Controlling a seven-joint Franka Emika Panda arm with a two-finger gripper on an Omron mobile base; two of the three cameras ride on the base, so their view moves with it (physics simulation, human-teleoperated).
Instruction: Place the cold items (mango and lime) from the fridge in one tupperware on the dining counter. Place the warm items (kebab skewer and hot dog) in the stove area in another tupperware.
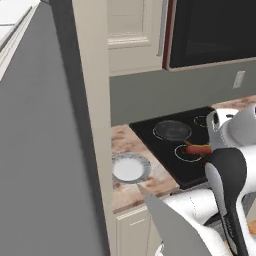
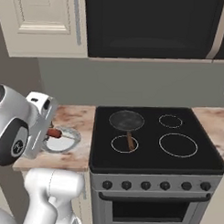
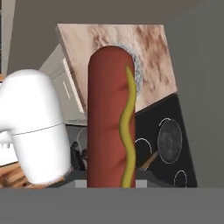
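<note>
You are gripping the hot dog [image 3: 111, 118] in the closed pincer [image 3: 110, 181], its long axis running straight out ahead of the fingertips. Beyond its far end the bench's round plate [image 3: 138, 74] is lying, with the cooktop [image 3: 164, 140] alongside.

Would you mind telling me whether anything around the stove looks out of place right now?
Nothing looks spilled or damaged. The hot dog is held up in the fingers, above the plate on the counter; a pan sits on the stove.
</note>
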